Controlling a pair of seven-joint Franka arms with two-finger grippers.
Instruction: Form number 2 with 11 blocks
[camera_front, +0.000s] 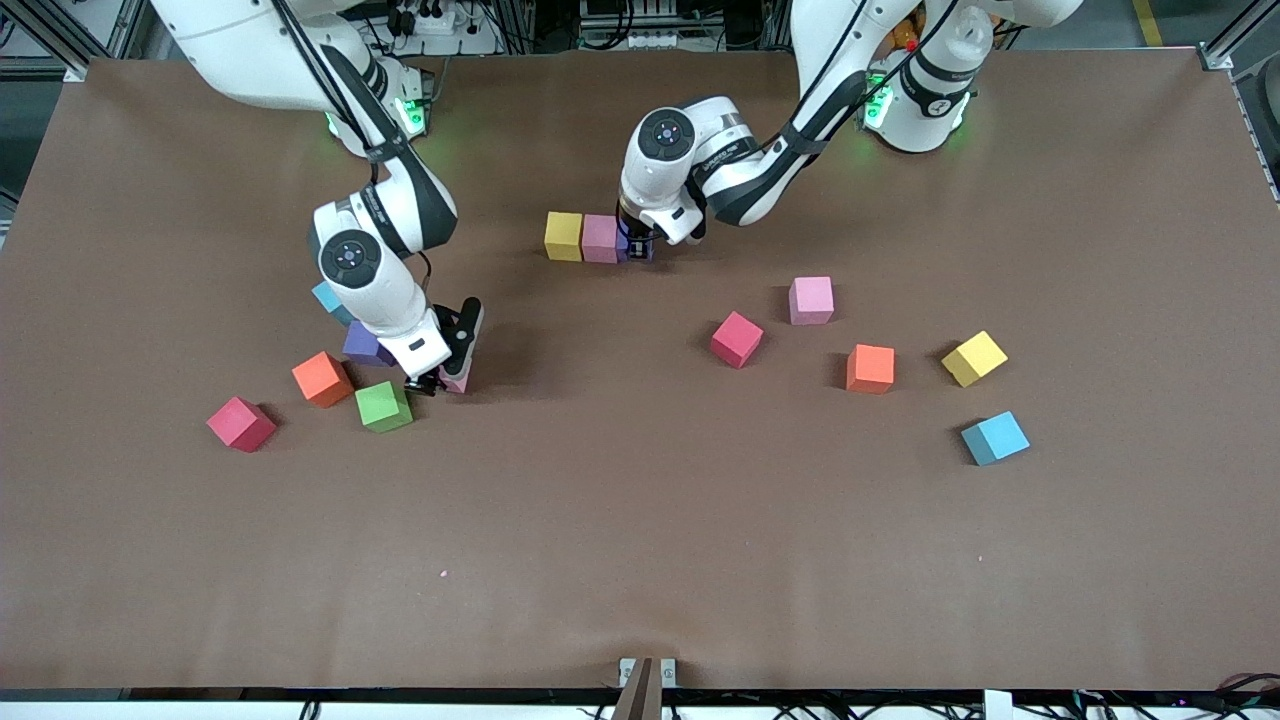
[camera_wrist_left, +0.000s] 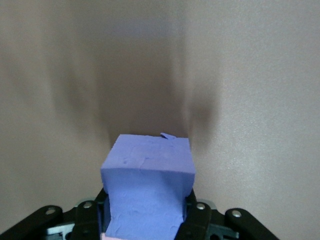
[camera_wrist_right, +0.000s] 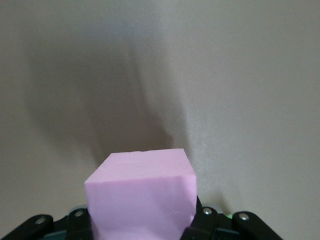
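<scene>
The brown table (camera_front: 640, 560) carries everything. Two white arms reach over it.

The left gripper (camera_front: 636, 243) is down at the table, near the middle of the edge where the robot bases stand. Its jaws are closed on a purple block (camera_wrist_left: 147, 180), which fills the space between them in the left wrist view. That block sits at the end of a short row: a yellow block (camera_front: 563, 236) touches a pink block (camera_front: 600, 238), and the purple one touches the pink one on the side toward the left arm's end of the table. This row of three is all there is of the number 2.

The right gripper (camera_front: 443, 378) is low over a cluster toward the right arm's end of the table. Its jaws sit close against the sides of a pink cube (camera_wrist_right: 142, 192); whether they grip it yet I cannot tell.

Around it lie a green block (camera_front: 384, 406), an orange block (camera_front: 322, 379), a red block (camera_front: 241, 424), a purple cube (camera_front: 362, 346) and a light blue block (camera_front: 328, 299) partly hidden by the arm.

Toward the left arm's end, well apart from one another, lie a red cube (camera_front: 737, 339), a pink loose block (camera_front: 811, 300), an orange cube (camera_front: 870, 368), a yellow cube (camera_front: 974, 358) and a light blue cube (camera_front: 995, 437), the last nearest the front camera.
</scene>
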